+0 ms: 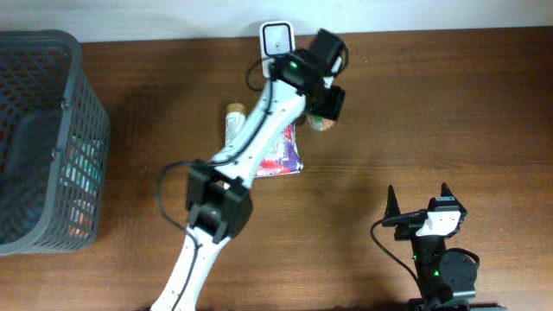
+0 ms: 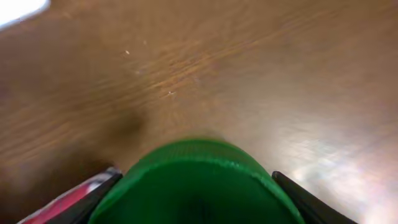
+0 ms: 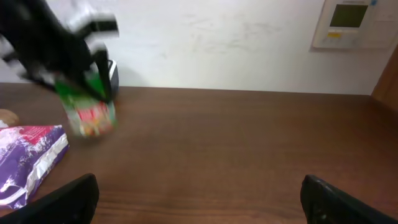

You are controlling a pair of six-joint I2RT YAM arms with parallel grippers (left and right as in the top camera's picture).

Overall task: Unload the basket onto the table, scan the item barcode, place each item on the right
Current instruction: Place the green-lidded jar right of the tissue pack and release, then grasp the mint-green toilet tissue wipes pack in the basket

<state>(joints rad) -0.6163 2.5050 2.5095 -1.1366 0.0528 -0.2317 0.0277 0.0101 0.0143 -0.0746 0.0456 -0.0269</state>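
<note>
Gripping a green-lidded tub point(image 2: 199, 186), the left pincer point(image 1: 328, 111) is clamping it from both sides, fingers point(image 2: 93, 196) pressing against the lid rim. The tub is hanging clear of the worktop point(image 1: 449, 104), a little in front and to the right of the white scanner unit point(image 1: 276, 38). The right wrist view is showing its red-and-green label, but blurred, so no barcode is readable. Judging the step: the item is being presented to the scanner, with the scan itself likely not yet done. The next move is probably calling for turning the tub until the barcode side is facing the scanner window, then holding it steady and close without loosening the grip. Further out, a purple pouch point(image 1: 283, 154) is lying under the left arm, near the tub. A grey basket point(image 1: 52, 41) is standing at the left edge. The right pincer point(image 1: 418, 200) is waiting wide open and empty at the near right, well apart.
</note>
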